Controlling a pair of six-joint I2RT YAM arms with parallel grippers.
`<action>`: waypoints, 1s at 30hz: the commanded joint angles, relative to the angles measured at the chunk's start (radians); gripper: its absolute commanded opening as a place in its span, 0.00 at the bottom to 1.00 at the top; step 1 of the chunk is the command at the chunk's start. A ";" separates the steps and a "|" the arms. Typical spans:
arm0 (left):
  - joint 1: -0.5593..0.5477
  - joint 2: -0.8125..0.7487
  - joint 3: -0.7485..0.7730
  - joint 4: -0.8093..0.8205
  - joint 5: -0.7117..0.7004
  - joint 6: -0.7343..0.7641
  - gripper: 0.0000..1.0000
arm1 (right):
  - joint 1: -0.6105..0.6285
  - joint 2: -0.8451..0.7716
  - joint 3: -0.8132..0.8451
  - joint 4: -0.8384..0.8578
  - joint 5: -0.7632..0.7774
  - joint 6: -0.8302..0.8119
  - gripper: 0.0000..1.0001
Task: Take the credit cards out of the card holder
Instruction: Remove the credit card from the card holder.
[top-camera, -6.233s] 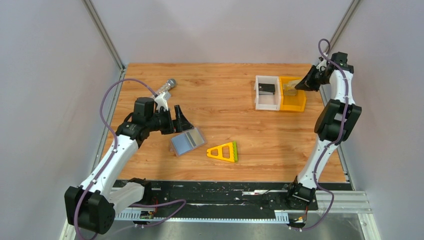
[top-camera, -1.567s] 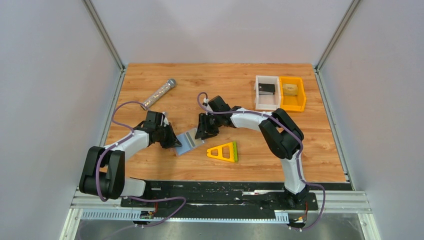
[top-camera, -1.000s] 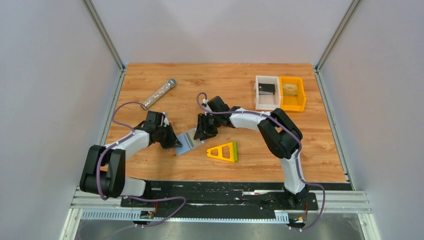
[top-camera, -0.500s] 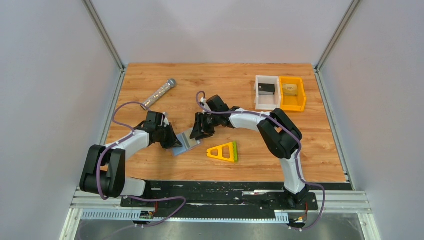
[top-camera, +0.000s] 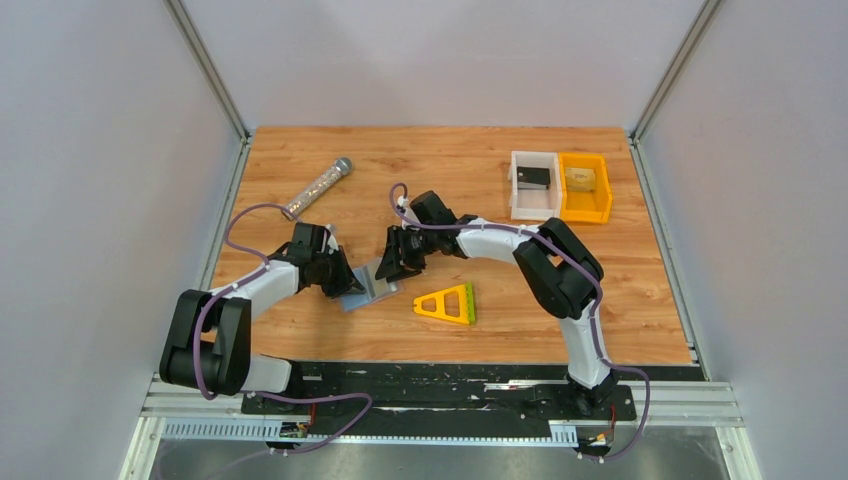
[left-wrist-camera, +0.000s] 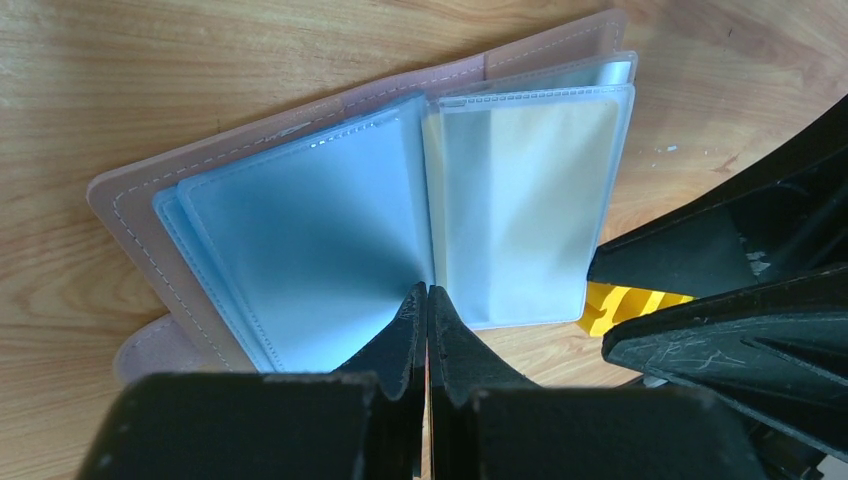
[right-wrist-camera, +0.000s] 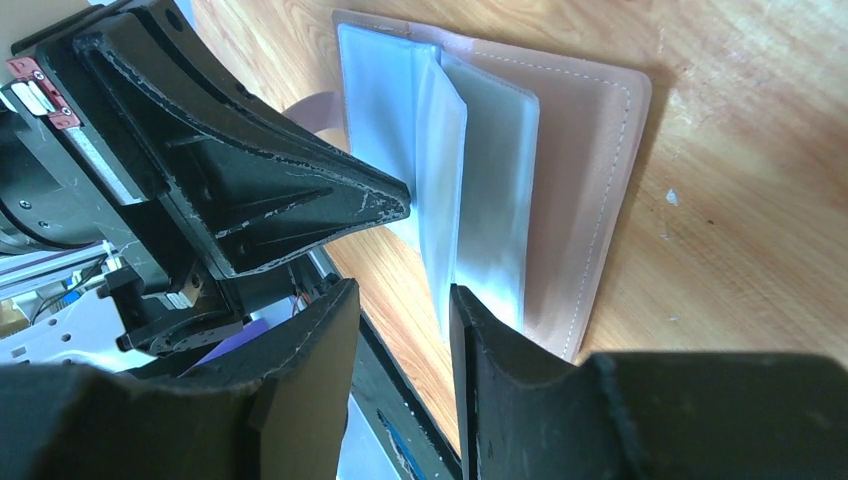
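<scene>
Top external, toward 8 o'clock of the wooden table middle: a flat pinkish-brown wallet-like card holder, lying open with its clear plastic sleeves up, between both tools.

Left wrist: shows the left gripper pressed together at 6 o'clock of the fold, apparently pinching the cover edge there to steady the holder.

Right wrist: shows the right gripper spread on both sides of one raised sleeve, not closed on anything.

Seems to be the step of reaching for a thin tan credit card, seen faintly inside the sleeve at 3 o'clock of the fold.

Next, probably: hold the holder down, find the card edge at the sleeve mouth, close on the card only and not on the plastic, then draw it straight out. Cannot tell from here on which side the sleeve opens.
</scene>
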 joint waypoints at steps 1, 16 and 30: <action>0.005 -0.019 -0.002 0.019 0.003 -0.012 0.00 | 0.009 -0.039 0.019 0.053 -0.024 0.016 0.39; 0.009 -0.041 0.010 -0.011 -0.007 -0.020 0.00 | 0.024 -0.014 0.072 0.059 -0.042 0.033 0.39; 0.053 -0.153 0.037 -0.119 -0.090 -0.024 0.00 | 0.040 0.004 0.110 0.059 -0.049 0.039 0.39</action>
